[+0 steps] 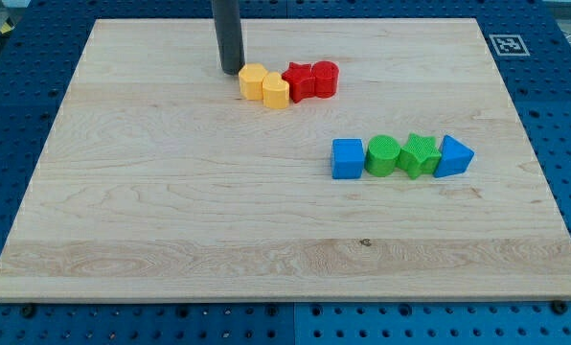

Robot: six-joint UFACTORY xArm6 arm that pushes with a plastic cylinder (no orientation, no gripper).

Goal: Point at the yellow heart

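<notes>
My tip (232, 71) rests on the board near the view's top, just left of a yellow hexagon-like block (253, 81). A second yellow block (275, 93), the heart-like one, sits touching it on its lower right. The tip is close beside the first yellow block and about one block's width from the second. To their right, a red star-like block (300, 81) and a red round block (325, 78) continue the row.
A second row lies at the view's right middle: blue cube (347, 158), green cylinder (382, 155), green star (419, 155), blue triangle (454, 155). The wooden board (171, 220) lies on a blue perforated table, with a marker tag (508, 44) at the top right.
</notes>
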